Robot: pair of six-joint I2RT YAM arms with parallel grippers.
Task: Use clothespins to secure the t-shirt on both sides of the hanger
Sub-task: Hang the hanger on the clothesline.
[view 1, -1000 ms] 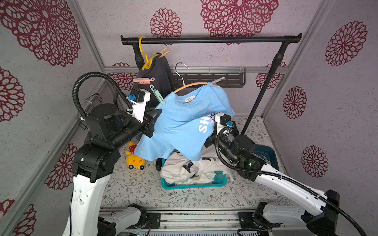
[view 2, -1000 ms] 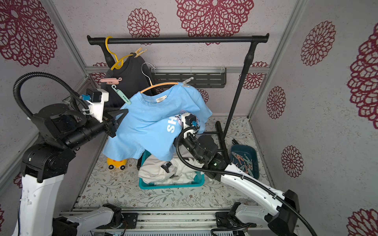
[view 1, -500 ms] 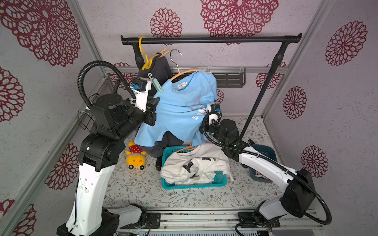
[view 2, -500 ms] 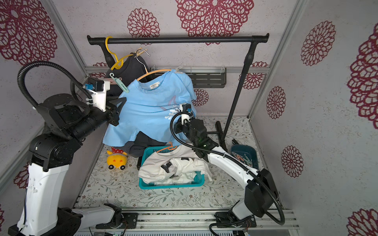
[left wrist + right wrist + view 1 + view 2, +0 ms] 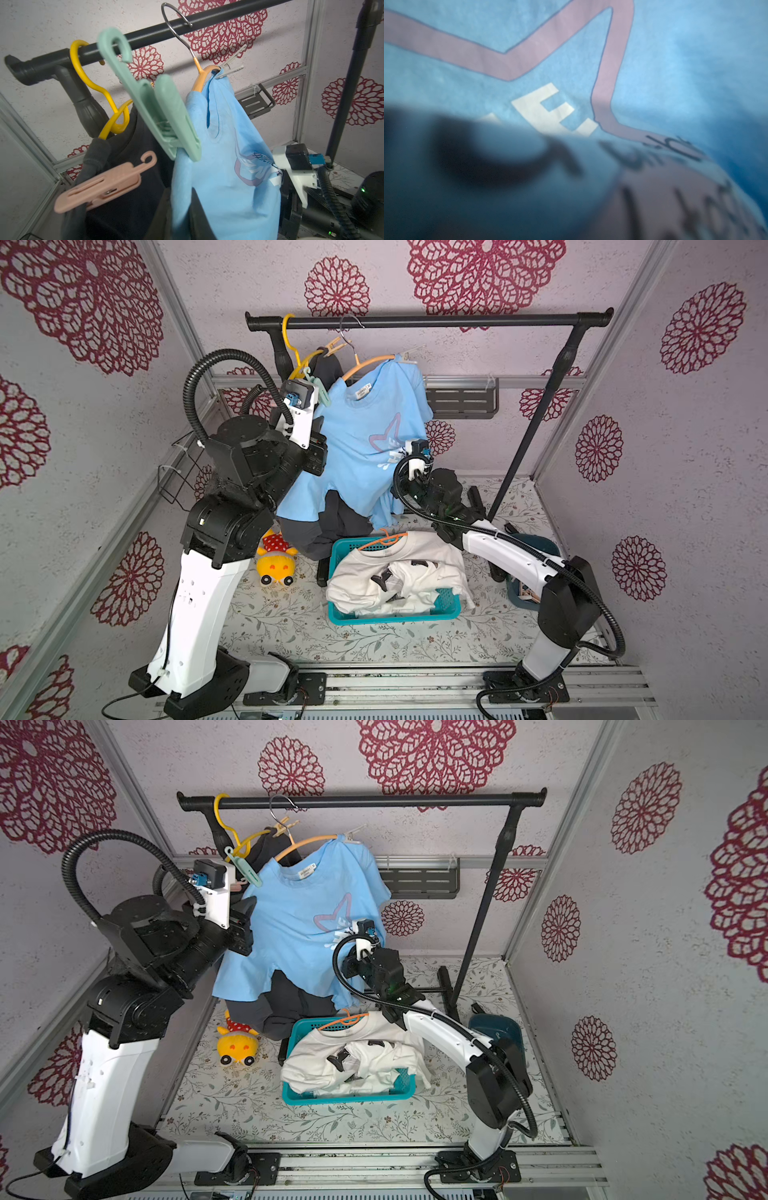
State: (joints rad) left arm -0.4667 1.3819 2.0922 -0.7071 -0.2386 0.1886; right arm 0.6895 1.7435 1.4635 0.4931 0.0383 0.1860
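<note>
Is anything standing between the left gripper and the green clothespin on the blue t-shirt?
Nothing visible does. The left gripper pinches the t-shirt close to the green clothespin; the pink clothespin hangs aside on the dark garment.

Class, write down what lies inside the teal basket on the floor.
A crumpled white t-shirt with black print, an orange hanger at its collar, fills the teal basket. Anything beneath the shirt is covered and cannot be seen.
</note>
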